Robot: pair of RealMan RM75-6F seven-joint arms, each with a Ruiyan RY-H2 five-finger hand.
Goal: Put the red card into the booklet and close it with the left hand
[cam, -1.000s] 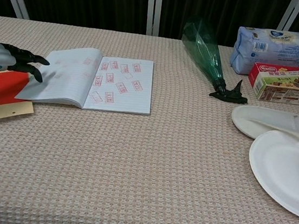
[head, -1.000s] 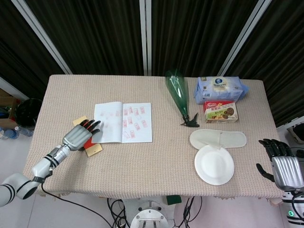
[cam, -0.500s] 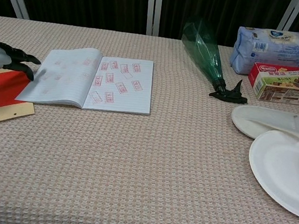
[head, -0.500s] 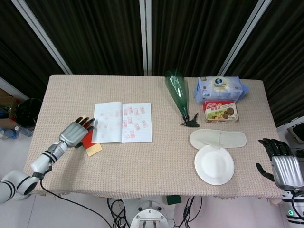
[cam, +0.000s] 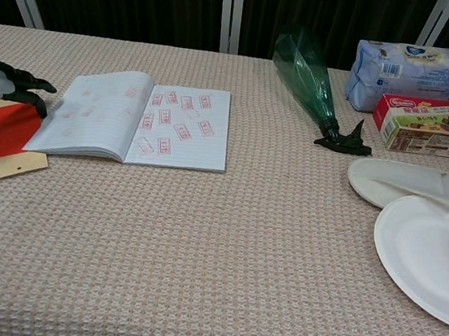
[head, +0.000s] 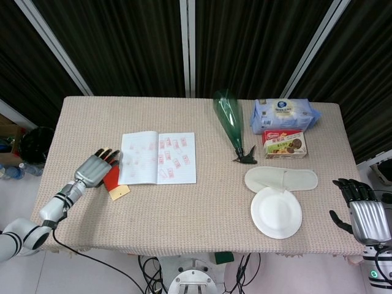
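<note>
Dark curtains back a cloth-covered counter [head: 202, 202]. On it, the red card [cam: 10, 128] lies just left of the open booklet [head: 158, 158]. Left hand [head: 95, 168], fingers spread and empty, hovers over it: pickup stage, needing a pinch next.

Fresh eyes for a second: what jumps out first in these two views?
The open booklet with red stamps lies left of centre, the red card at its left edge beneath the left hand. A toppled green plastic bottle points toward the white paper plate.
</note>
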